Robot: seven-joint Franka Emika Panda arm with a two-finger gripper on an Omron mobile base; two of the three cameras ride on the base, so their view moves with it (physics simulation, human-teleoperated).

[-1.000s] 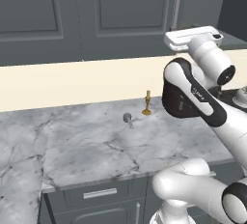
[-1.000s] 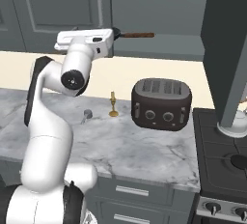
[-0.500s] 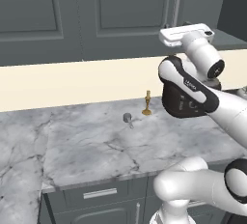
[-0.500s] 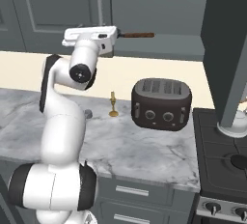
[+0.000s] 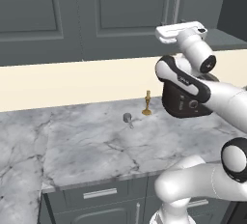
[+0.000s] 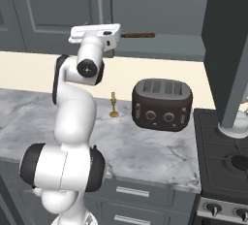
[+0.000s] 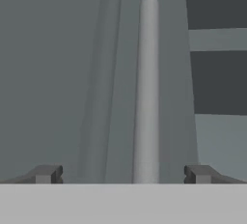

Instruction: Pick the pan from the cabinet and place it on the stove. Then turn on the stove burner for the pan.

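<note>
The pan's wooden-looking handle [image 6: 139, 35] pokes out on the shelf [image 6: 160, 40] of the open section of the cabinet [image 6: 58, 1], to the right of the raised hand; the pan's black body is hidden behind the arm's hand and cannot be made out.

In the hand view the gripper [image 7: 123, 174] stands wide open, empty, its 2 tips on either side of the silver bar handle [image 7: 147, 92] of the door, not touching it. The open shelf [image 7: 217, 39] shows at the right edge there.

Risks, as I judge them: if the jaws close off-centre, 1 finger may strike the bar first and skid, leaving a weak hold. If this door gets pulled, it could swing toward the arm's own elbow. Reaching for the pan past the door edge could knock the handle and push the pan deeper. The toaster [image 6: 162, 104] sits just beside the stove [image 6: 227, 161], so a low carry could clip it.

Hard to tell: how close the tips are to the bar, and whether this door needs opening at all. The stove is cut off at the frame's right edge.
</note>
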